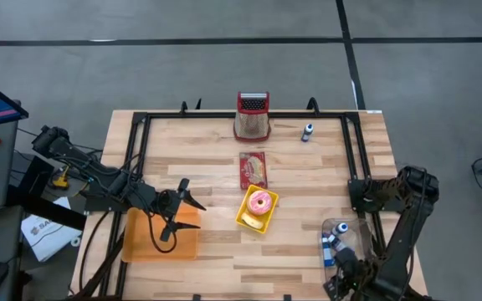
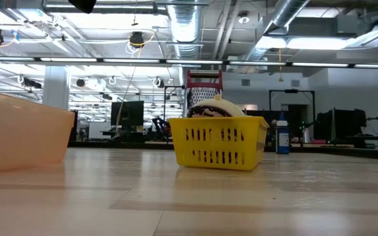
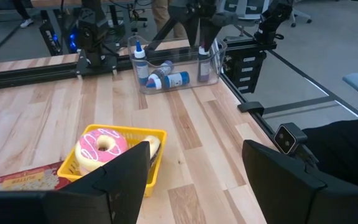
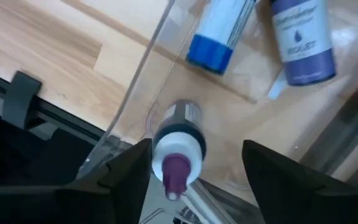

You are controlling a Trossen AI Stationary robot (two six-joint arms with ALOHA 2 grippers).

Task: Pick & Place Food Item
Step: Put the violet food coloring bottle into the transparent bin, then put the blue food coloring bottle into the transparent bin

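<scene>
Purple-capped bottle (image 4: 178, 146) upright between right tool (image 4: 191, 165) fingers, spread wide, gripping nothing. Light, rigid, slick; grip mid-body. Left tool (image 1: 176, 211) open, empty, at nine o'clock.

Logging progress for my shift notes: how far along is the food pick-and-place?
Done: a pink donut sits in the yellow basket. In hand: nothing; the right gripper is open over a bottle in the clear bin. Left: the orange tray looks empty; the left gripper waits open.

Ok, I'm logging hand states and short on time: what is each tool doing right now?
Left tool: open, holding nothing, above the orange tray.
Right tool: open, pointing down over a bottle in the clear bin.
</scene>
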